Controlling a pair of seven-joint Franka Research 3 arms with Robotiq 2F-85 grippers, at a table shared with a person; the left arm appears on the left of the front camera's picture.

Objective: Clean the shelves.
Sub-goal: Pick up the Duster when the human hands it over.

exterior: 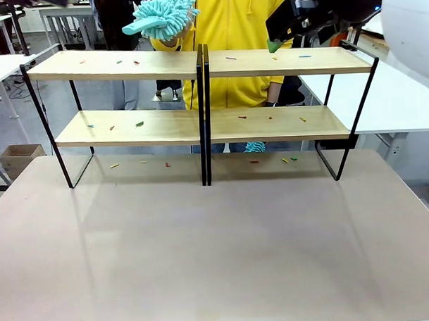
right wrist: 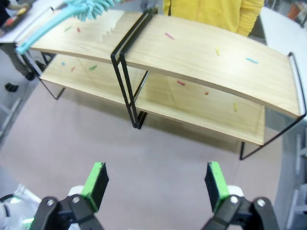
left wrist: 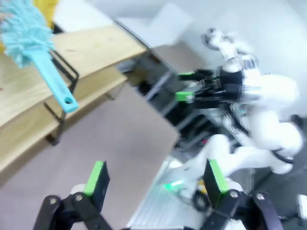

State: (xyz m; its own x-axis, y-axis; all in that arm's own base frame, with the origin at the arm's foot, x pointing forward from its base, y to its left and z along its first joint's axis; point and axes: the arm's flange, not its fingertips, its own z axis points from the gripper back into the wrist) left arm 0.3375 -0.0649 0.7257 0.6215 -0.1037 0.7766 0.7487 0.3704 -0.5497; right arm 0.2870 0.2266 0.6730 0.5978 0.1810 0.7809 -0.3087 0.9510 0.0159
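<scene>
My left tool (left wrist: 156,184): wide, empty, beyond the end of the shelves (left wrist: 96,52).
My right tool (right wrist: 156,187): wide, empty, shelves ahead and below.
Duster (exterior: 163,16): person's, over top board.

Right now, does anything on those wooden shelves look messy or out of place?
Yes: small coloured scraps lie scattered over both tiers of the shelves and on the table beneath, like spilled litter. Nothing looks tipped.

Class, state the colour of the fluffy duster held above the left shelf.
The duster is light turquoise, head and handle alike. It shows best in the front view.
</scene>
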